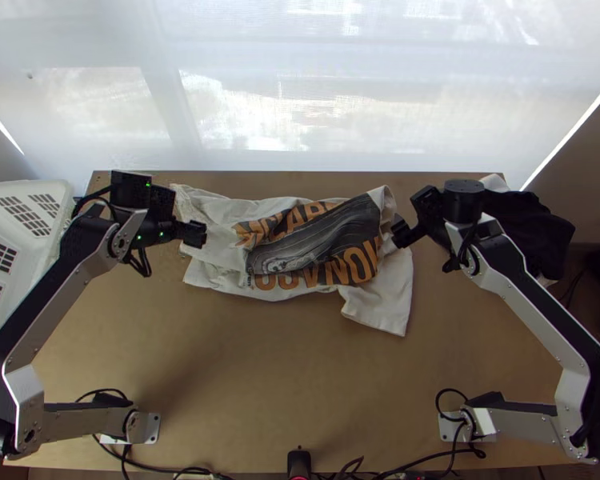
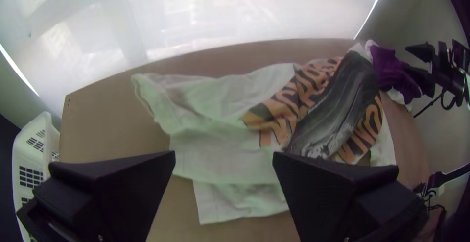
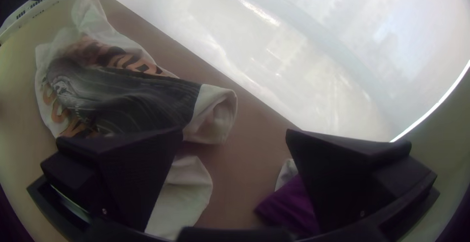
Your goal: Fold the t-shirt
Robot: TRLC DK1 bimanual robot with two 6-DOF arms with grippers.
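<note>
Seen from above, on the wooden table [image 1: 252, 360]: a cream printed t-shirt [image 1: 316, 248], crumpled and partly doubled over, with its long axis running crosswise between left gripper [image 1: 194, 234] and right gripper [image 1: 400, 232]. Left gripper at one end of the cloth, right gripper at the other, with much the same nearness on both sides. Beyond right gripper, a dark garment [image 1: 540, 240].

In the left wrist view, a wide gap between left gripper's fingers, with nothing gripped; pale fabric just ahead, the print farther off. No contact.

In the right wrist view, right gripper's fingers also spread wide, holding nothing; beside one finger, an upturned cream opening [image 3: 215, 114], perhaps a sleeve. Probably needed next: lowering onto both ends, then pulling along the long axis to flatten before folding.
</note>
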